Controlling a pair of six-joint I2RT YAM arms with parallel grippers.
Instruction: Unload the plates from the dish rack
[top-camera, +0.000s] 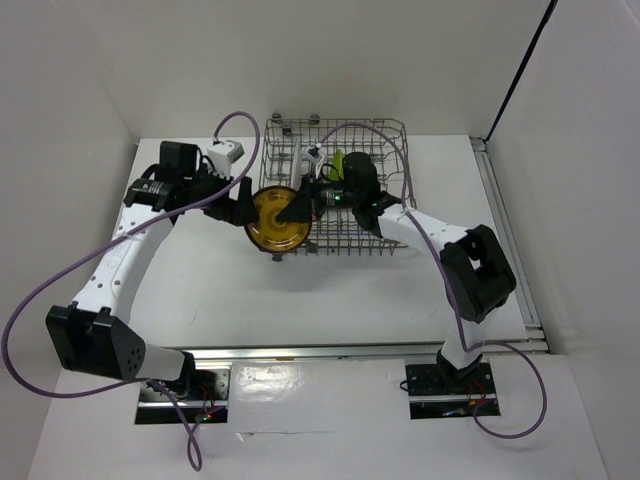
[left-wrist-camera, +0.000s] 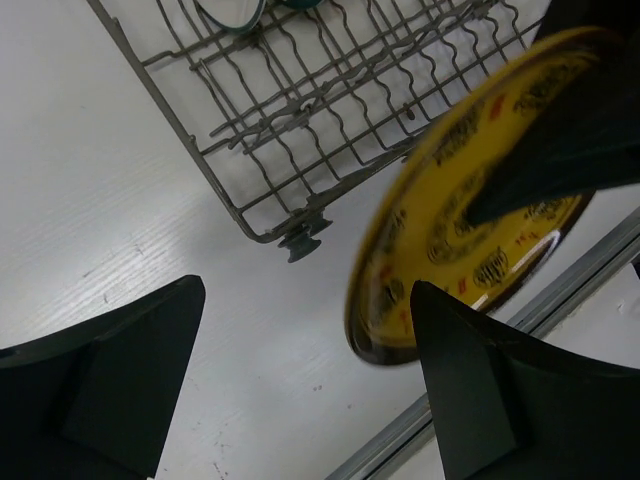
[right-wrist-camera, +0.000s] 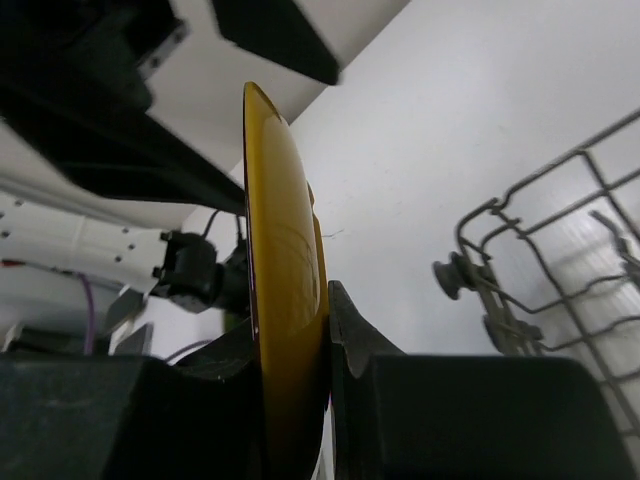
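Note:
My right gripper (top-camera: 299, 208) is shut on the mustard-brown patterned plate (top-camera: 276, 222) and holds it nearly flat, off the table, over the front left corner of the dish rack (top-camera: 372, 246). In the right wrist view the plate (right-wrist-camera: 285, 290) is seen edge-on between my fingers. My left gripper (top-camera: 236, 206) is open just left of the plate. In the left wrist view the plate (left-wrist-camera: 440, 250) hangs in front of my right finger (left-wrist-camera: 470, 400), not touching it. A lime green plate (top-camera: 338, 161) and a teal-rimmed plate (left-wrist-camera: 232, 8) stand in the rack (left-wrist-camera: 300, 110).
A metal rail (top-camera: 370, 350) runs along the table's near edge and shows in the left wrist view (left-wrist-camera: 570, 280). White walls stand to the left, right and back. A small dark rack wheel (left-wrist-camera: 300, 240) rests on the table. Purple cables loop off both arms.

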